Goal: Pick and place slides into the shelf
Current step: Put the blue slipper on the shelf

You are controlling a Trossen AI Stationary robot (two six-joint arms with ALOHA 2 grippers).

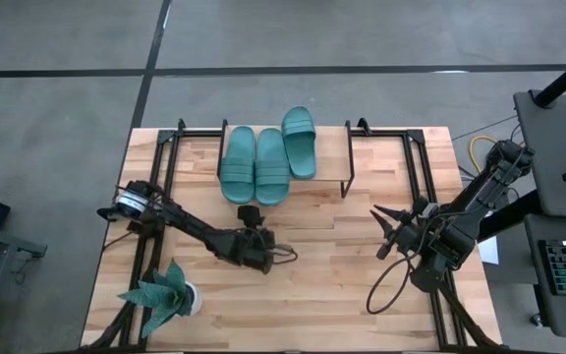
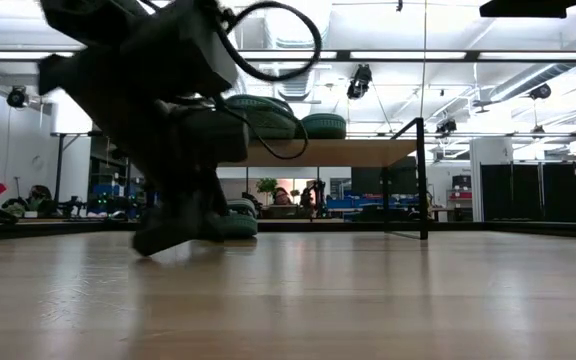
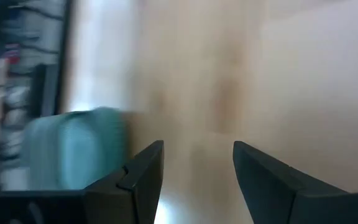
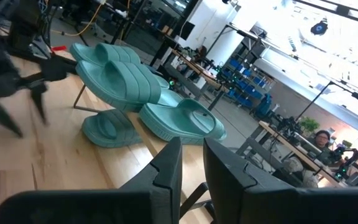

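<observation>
High view: the shelf (image 1: pixel 308 192) stands at the far middle of the worktop (image 1: pixel 342 265), its light plank top carried on thin black wire legs. Three teal slides lie on that plank: two side by side (image 1: pixel 254 165) toward the shelf's left end, and a third (image 1: pixel 300 142) just to their right, set a little farther back and overhanging the plank's far edge. In the right wrist view a fourth slide (image 4: pixel 110 129) shows under the plank, down on the worktop between the shelf's legs.

The left pincer (image 1: pixel 252 212) sits just in front of the shelf, near its left end, pointing toward it. In the left wrist view its two dark fingers (image 3: pixel 145 171) stand well apart with only bare wood between them; it has hold of nothing, and a teal slide (image 3: pixel 76 149) appears blurred beside one finger.

The right pincer (image 1: pixel 383 228) waits to the right of the shelf and nearer the front, well apart from it. Its fingers (image 4: pixel 166 168) are drawn close together with a narrow gap, gripping nothing.

A teal leafy plant in a white pot (image 1: pixel 165 295) stands well in front of the shelf, off toward its left.
</observation>
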